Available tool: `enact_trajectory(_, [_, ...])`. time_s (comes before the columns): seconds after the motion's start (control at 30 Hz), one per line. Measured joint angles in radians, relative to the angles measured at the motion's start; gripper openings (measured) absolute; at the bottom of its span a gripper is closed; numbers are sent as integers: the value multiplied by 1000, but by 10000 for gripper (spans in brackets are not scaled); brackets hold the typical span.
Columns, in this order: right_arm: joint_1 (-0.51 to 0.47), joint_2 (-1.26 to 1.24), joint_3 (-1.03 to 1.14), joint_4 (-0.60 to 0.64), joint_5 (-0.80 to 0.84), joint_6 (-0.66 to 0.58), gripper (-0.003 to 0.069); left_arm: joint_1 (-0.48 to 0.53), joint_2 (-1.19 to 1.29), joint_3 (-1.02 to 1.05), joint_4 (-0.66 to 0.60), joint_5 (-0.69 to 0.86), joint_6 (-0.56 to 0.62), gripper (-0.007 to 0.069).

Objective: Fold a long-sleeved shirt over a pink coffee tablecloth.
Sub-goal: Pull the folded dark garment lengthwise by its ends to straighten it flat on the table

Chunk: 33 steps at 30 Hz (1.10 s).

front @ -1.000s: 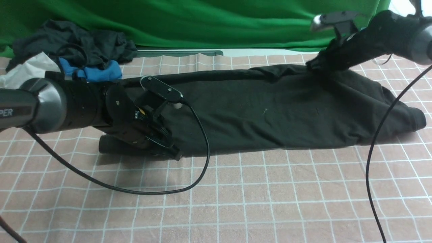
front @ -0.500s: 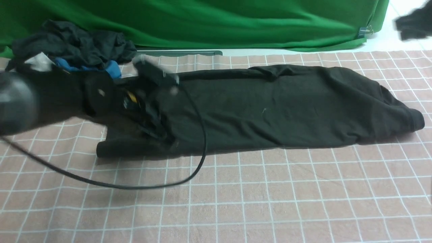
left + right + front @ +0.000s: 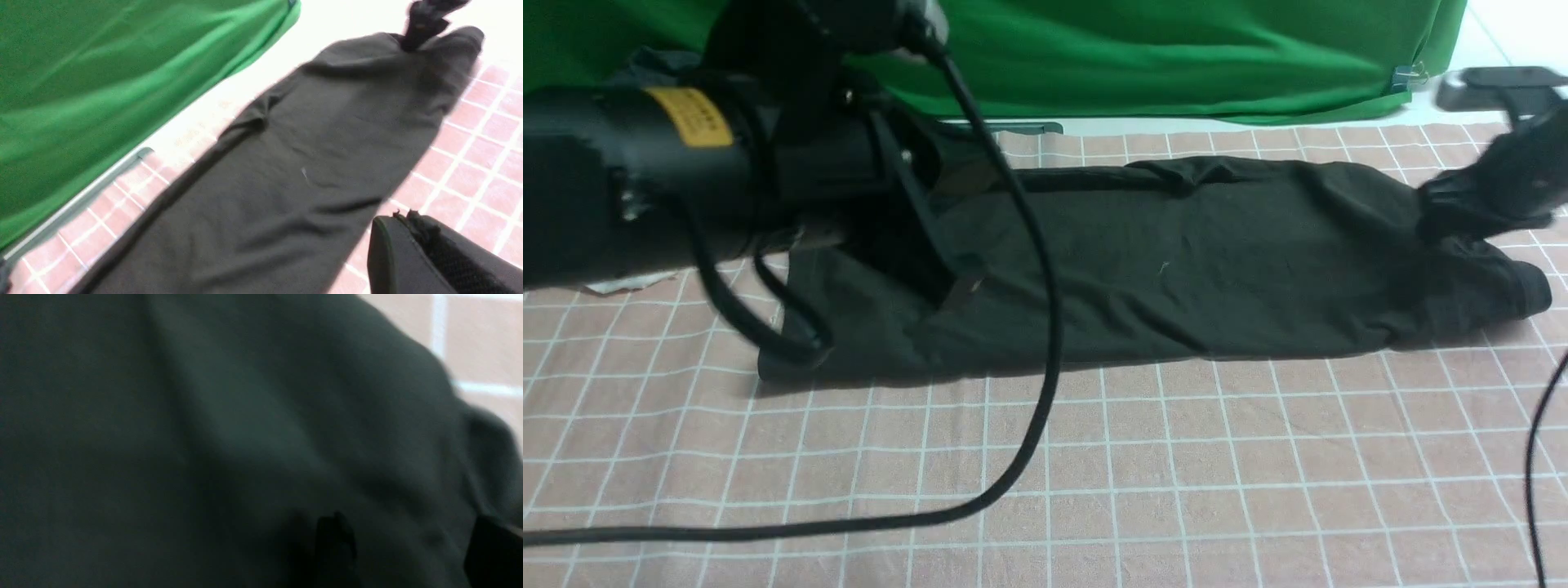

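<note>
**Shirt (image 3: 1176, 261) stretched across the tablecloth (image 3: 1176, 457)**

The shirt lies folded in a long band. The right gripper (image 3: 408, 516) is over its right end, jaws spread above the cloth. The left gripper (image 3: 960, 290) is at its left end, jaws pressed together, perhaps pinching fabric.

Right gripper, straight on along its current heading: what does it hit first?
The long-sleeved shirt, probably near its right end: dark fabric fills the wrist view ahead of the right gripper and its fingers. Gap to the cloth unclear.
</note>
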Motion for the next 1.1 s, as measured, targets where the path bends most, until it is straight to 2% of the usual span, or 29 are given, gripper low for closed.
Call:
enact_trajectory(0.13, [20, 12, 0, -19, -60, 18, 391, 0, -15, 52, 2, 0, 0, 18])
enact_trajectory(0.43, [-3, 12, 0, -40, -50, 75, 388, 0, -71, 118, 4, -7, 0, 18])
enact_trajectory(0.73, [-4, 53, 0, -36, -81, 79, 385, 0, -95, 118, 4, -37, 0, 18])
enact_trajectory(0.93, [-4, 83, 0, -36, -94, 79, 311, 0, -95, 118, 4, -25, 0, 18])
enact_trajectory(1.03, [-4, 83, 0, -36, -96, 77, 253, 0, -95, 118, 4, -25, 0, 18])
enact_trajectory(1.1, [-4, 76, 0, -36, -96, 64, 178, 0, -95, 118, 4, -23, 0, 18])
